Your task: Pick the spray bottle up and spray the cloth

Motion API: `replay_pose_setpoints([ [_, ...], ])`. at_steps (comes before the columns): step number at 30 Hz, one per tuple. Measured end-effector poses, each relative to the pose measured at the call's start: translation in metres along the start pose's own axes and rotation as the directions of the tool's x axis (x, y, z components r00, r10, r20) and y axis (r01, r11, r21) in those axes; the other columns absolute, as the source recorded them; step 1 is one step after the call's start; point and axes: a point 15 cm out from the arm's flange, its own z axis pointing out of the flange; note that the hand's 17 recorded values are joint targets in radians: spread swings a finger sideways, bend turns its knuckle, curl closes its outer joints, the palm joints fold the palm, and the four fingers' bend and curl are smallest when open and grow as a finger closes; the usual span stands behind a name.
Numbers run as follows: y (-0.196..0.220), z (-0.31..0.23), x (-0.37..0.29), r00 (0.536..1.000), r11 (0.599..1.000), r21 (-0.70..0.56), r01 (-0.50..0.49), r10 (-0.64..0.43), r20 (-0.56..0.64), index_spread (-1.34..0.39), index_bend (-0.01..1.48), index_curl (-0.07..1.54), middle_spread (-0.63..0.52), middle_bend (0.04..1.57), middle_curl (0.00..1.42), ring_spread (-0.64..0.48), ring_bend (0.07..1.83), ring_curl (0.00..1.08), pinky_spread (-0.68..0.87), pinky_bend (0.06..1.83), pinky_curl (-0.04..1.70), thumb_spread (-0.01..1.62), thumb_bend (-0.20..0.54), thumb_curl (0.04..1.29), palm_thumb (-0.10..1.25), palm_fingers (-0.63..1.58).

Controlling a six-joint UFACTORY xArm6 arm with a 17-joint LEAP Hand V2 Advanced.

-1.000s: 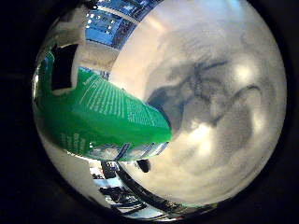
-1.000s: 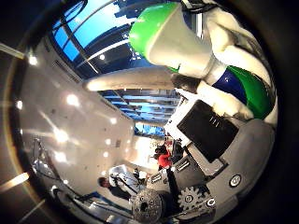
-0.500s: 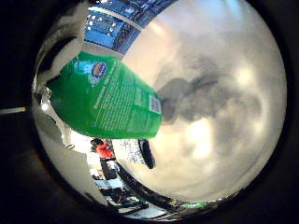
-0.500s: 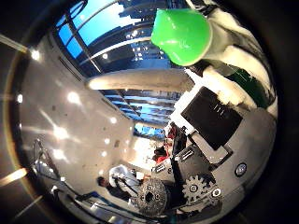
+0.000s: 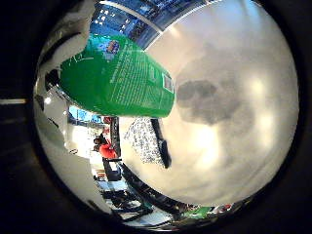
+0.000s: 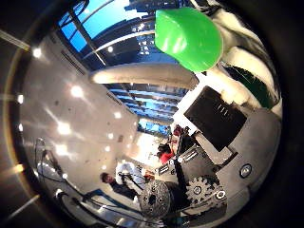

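Gripping glossy green plastic spray bottle (image 5: 119,78) | hand (image 6: 228,61) fingers clamped round it | patterned cloth (image 5: 144,141) on table (image 5: 234,97)

The green plastic spray bottle (image 5: 117,75) sits close against the palm of the white and black hand (image 6: 228,118), raised clear above the pale table (image 5: 234,122). A patterned cloth (image 5: 145,140) lies on the table below the bottle, near the table's edge.
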Motion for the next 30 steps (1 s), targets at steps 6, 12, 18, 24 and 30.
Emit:
replay_pose_setpoints([
  [6, 0.022, 0.001, 0.018, 0.999, 0.997, -0.08, -0.003, 0.0, -0.044, -0.32, 1.0, 1.14, -0.23, 1.23, 1.1, -0.29, 1.32, 1.0, -0.15, 1.1, 1.48, 0.96, -0.013, 0.67, 1.14, 1.01],
  [12, 0.041, -0.001, 0.037, 0.996, 0.989, -0.145, -0.022, 0.01, -0.083, -0.32, 0.99, 1.14, -0.23, 1.23, 1.1, -0.29, 1.32, 1.0, -0.14, 1.09, 1.49, 0.96, -0.019, 0.67, 1.11, 1.02],
  [18, 0.059, -0.004, 0.047, 0.99, 0.97, -0.243, -0.029, -0.006, -0.143, -0.31, 0.99, 1.14, -0.23, 1.2, 1.11, -0.29, 1.3, 1.0, -0.15, 1.08, 1.45, 0.97, -0.024, 0.62, 1.05, 1.04],
  [24, 0.068, -0.004, 0.045, 0.982, 0.946, -0.322, -0.015, -0.047, -0.184, -0.32, 0.97, 1.13, -0.24, 1.17, 1.12, -0.28, 1.28, 0.99, -0.17, 1.07, 1.4, 0.96, -0.021, 0.57, 1.03, 1.05],
  [30, 0.063, -0.008, 0.033, 0.976, 0.943, -0.334, 0.016, -0.087, -0.199, -0.32, 0.96, 1.13, -0.25, 1.14, 1.13, -0.28, 1.28, 0.97, -0.18, 1.07, 1.34, 0.96, -0.021, 0.53, 1.03, 1.05],
])
